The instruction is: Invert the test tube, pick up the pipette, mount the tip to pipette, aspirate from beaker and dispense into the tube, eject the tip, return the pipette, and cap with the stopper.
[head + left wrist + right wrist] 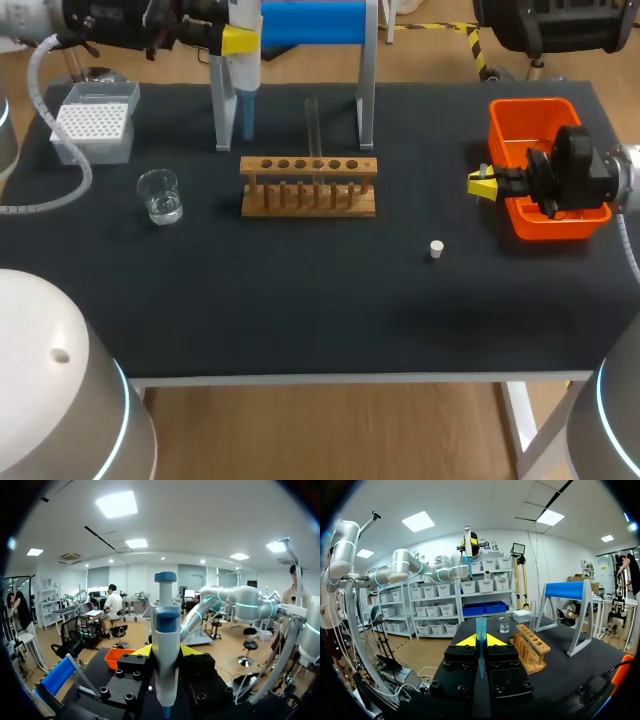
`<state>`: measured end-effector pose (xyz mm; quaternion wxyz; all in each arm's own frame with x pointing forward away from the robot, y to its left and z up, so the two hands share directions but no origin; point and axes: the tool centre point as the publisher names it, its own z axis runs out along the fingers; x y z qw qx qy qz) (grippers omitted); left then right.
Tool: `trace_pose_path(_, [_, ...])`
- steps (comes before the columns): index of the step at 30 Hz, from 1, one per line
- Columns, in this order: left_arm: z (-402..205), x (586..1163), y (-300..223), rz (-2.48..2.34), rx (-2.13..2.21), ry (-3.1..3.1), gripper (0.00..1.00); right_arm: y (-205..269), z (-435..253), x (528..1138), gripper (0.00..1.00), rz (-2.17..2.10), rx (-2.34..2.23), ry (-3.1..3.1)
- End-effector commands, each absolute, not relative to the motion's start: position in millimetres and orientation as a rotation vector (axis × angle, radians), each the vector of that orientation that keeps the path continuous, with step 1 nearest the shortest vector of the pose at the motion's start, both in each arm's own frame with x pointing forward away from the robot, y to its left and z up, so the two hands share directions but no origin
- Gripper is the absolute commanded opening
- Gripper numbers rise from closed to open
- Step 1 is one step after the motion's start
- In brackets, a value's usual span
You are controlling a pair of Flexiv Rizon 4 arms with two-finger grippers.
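Left end effector (166, 651) grips the pipette (165, 627) upright, clear of the bench (300, 300). Right end effector (480, 641) clamps a tip (480, 625) beside the bin (525, 106), probably for mounting on the pipette.

The black table (300, 300) bears a wooden rack (308, 186) and a beaker (159, 195) ahead of the fingers of the right gripper (482, 184). An orange bin (497, 125) sits just beside them, and what seems a white stopper (436, 248) lies near them. A tip box (93, 122) and a blue-topped stand (310, 22) are well apart.
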<state>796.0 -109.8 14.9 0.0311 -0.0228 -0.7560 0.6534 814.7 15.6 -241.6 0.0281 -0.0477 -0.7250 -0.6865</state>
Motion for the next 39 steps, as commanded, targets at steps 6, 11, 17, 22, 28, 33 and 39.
trace_pose_path(6, [8,793,-100,2.103,-0.065,-2.268,0.0,15,-241,814,0.0,-2.117,-0.147,-2.24])
trace_pose_path(11, [13,788,-108,2.108,-0.07,-2.26,0.0,15,-241,814,0.0,-2.117,-0.147,-2.24])
trace_pose_path(17, [19,787,-119,2.098,-0.058,-2.271,0.0,15,-241,814,0.0,-2.117,-0.147,-2.24])
trace_pose_path(22, [23,788,-128,2.093,-0.041,-2.272,0.0,15,-241,814,0.0,-2.117,-0.147,-2.24])
trace_pose_path(28, [29,789,-139,2.1,-0.02,-2.272,0.0,15,-241,814,0.0,-2.117,-0.147,-2.24])
trace_pose_path(33, [32,790,-146,2.111,0.014,-2.259,0.0,15,-241,814,0.0,-2.117,-0.147,-2.24])
trace_pose_path(39, [27,785,-150,2.113,0.043,-2.248,0.0,15,-241,814,0.0,-2.117,-0.147,-2.24])
